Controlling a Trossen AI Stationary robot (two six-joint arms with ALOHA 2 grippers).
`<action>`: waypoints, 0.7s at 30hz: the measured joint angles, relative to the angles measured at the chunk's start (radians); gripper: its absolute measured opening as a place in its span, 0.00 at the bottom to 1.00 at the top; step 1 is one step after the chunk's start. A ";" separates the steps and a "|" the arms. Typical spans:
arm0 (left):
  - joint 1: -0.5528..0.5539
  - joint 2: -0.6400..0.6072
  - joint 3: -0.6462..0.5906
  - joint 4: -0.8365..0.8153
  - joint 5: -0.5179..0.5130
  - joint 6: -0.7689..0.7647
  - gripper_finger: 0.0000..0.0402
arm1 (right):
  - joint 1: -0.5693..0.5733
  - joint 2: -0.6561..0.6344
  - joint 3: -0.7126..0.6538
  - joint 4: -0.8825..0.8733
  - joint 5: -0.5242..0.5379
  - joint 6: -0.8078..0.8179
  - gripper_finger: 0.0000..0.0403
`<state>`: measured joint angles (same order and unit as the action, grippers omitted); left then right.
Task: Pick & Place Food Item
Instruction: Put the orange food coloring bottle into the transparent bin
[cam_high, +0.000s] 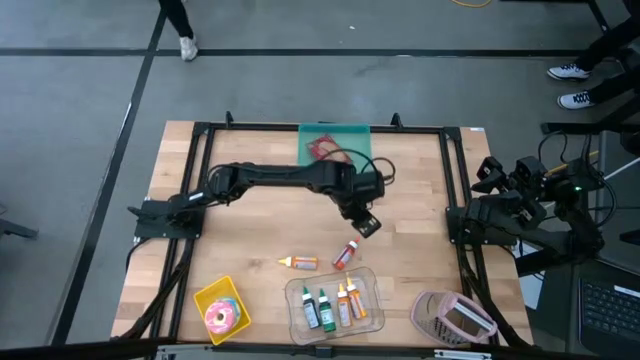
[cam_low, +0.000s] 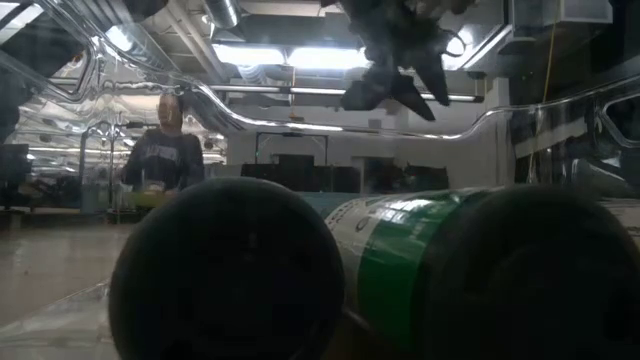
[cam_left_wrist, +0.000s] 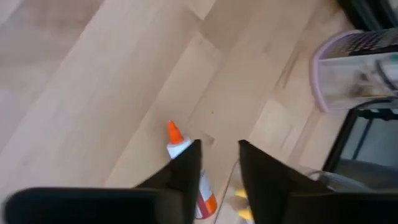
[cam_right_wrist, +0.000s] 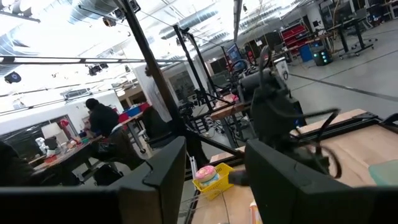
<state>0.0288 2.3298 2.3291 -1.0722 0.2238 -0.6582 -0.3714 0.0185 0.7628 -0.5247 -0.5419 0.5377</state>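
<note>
Left gripper (cam_high: 366, 224) hovers over the orange-capped bottle (cam_high: 346, 253), fingers parted, empty. Centre over its body before descending. Right gripper (cam_right_wrist: 214, 168) parked, open.

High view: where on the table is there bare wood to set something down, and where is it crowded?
Bare wood lies between the green tray and the loose bottles, left of the left gripper, and along the right side above the pink basket. The near edge is crowded: yellow bowl, clear bin, basket.

pink basket (cam_high: 453, 318), teal tray (cam_high: 334, 142), seated person (cam_low: 162, 150)
</note>
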 joint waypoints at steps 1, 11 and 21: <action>-0.007 0.005 0.000 -0.001 -0.012 -0.009 0.29 | 0.000 0.000 0.000 0.000 0.000 0.000 0.41; -0.069 0.126 0.000 -0.001 -0.023 -0.133 0.59 | 0.000 0.000 0.000 0.000 -0.014 0.005 0.41; -0.075 0.178 0.000 -0.006 -0.062 -0.177 0.62 | 0.000 0.000 0.000 0.000 -0.024 0.014 0.41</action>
<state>-0.0460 2.5081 2.3291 -1.0782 0.1616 -0.8355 -0.3714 0.0185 0.7631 -0.5251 -0.5655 0.5519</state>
